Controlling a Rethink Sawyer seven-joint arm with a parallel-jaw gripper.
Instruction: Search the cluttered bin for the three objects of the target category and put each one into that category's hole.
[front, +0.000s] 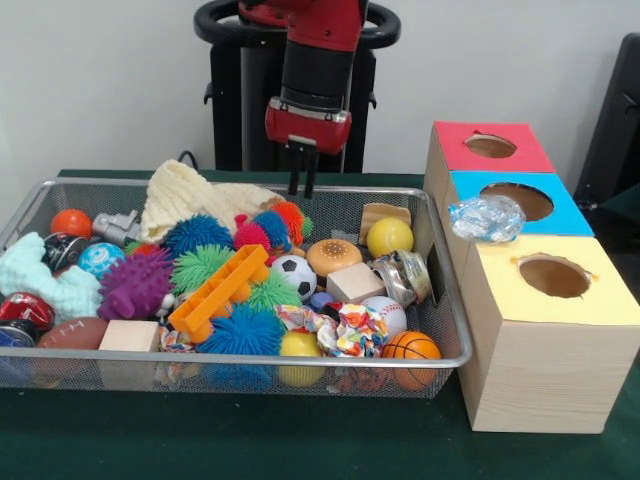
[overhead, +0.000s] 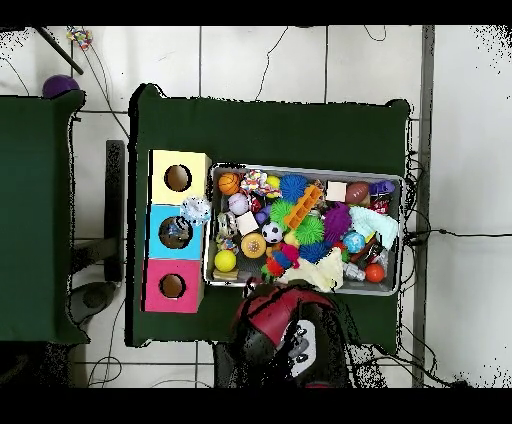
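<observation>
**A:** Start at the bin's (front: 445, 300) nine o'clock end. What's there?

**B:** A pale teal cloth (front: 40, 280), a red ball (front: 71, 222) behind it and a small football (front: 70, 333) at the front edge. Next comes a purple spiky ball (front: 135, 285), then an orange plastic block (front: 215, 292) lying slantwise among blue and green spiky balls.

**A:** And the gripper (front: 303, 170)?

**B:** It hangs over the bin's twelve o'clock rim, empty, its two dark fingers close together, almost touching. A cream knitted cloth (front: 190, 195) lies just at its nine o'clock side.

**A:** Toward three o'clock?

**B:** A soccer ball (front: 294, 276), a toy burger (front: 333, 256), a yellow ball (front: 389, 237) and a basketball (front: 410, 347) in the front corner. Beyond the bin stands the box with the holes: red (front: 490, 146), blue (front: 517, 200) and yellow (front: 553, 276). A crumpled foil wrapper (front: 487, 217) rests on the blue top, at the hole's nine o'clock edge.
</observation>
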